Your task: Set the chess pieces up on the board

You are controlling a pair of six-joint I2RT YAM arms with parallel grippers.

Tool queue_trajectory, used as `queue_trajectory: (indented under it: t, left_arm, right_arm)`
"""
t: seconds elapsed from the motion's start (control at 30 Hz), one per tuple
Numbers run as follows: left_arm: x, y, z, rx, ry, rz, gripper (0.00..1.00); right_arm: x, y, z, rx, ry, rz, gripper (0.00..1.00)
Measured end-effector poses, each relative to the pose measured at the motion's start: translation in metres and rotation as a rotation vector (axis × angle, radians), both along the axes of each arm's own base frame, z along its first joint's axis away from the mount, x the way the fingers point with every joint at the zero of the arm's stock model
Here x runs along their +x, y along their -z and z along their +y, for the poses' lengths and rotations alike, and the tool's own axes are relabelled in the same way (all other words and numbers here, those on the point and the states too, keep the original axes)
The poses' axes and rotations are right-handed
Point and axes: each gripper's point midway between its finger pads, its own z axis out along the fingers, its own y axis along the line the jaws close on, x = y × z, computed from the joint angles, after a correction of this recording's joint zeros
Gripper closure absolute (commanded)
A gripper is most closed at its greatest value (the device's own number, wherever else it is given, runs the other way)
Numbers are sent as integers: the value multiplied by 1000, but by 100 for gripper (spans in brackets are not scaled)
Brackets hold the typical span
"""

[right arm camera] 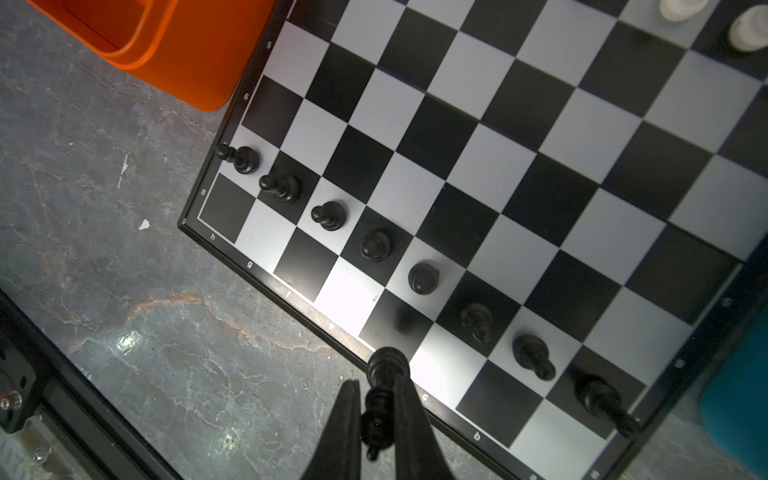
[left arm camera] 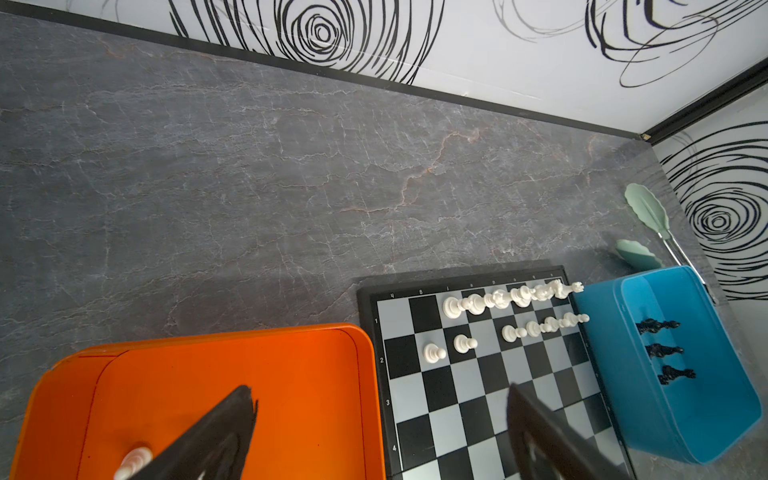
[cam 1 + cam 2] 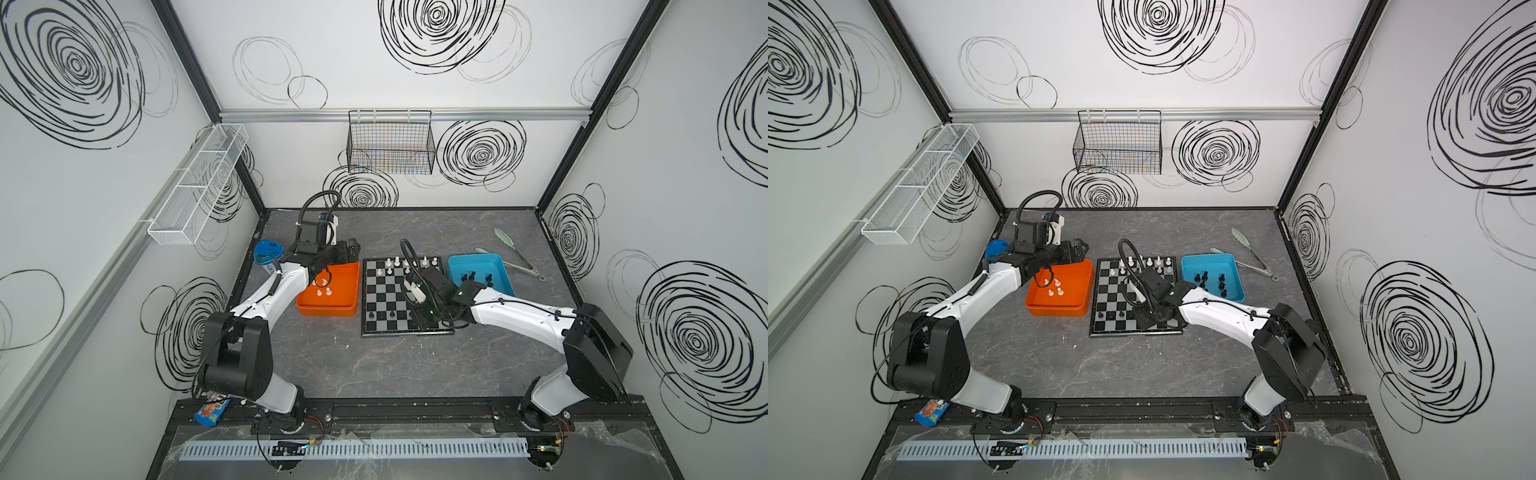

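The board (image 3: 384, 297) lies mid-table between an orange tray (image 3: 328, 311) and a blue tray (image 3: 480, 262). White pieces (image 2: 511, 297) fill much of its two far rows, and a row of black pawns (image 1: 328, 214) stands near its front edge. My right gripper (image 1: 376, 384) is shut on a tall black piece (image 1: 384, 370), whose base hangs over the board's front frame. My left gripper (image 2: 380, 390) is open and empty above the gap between the orange tray and the board. A few white pieces (image 3: 324, 291) lie in the orange tray, and several black pieces (image 3: 471, 276) in the blue one.
Green-tipped metal tongs (image 3: 519, 257) lie behind the blue tray. A blue-lidded cup (image 3: 268, 253) stands left of the orange tray, under my left arm. A snack packet (image 3: 212, 409) sits by the left arm's base. A wire basket (image 3: 390, 143) hangs on the back wall.
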Motion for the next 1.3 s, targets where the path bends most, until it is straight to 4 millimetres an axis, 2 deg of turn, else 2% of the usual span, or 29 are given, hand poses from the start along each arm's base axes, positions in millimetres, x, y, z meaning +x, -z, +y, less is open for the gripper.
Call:
queue_trajectory:
  t: [0.23, 0.53, 0.77, 1.3]
  left_arm:
    - [0, 0, 0, -1, 1, 1, 3]
    - [0, 0, -1, -2, 3, 1, 3]
    - [0, 0, -1, -3, 3, 1, 3]
    - [-1, 0, -2, -9, 7, 3, 3]
  right_arm:
    - [1, 11, 1, -15, 5, 17, 85]
    - [4, 13, 4, -7, 7, 12, 85]
    - [3, 21, 4, -21, 5, 29, 84]
    - [7, 24, 6, -13, 10, 31, 81]
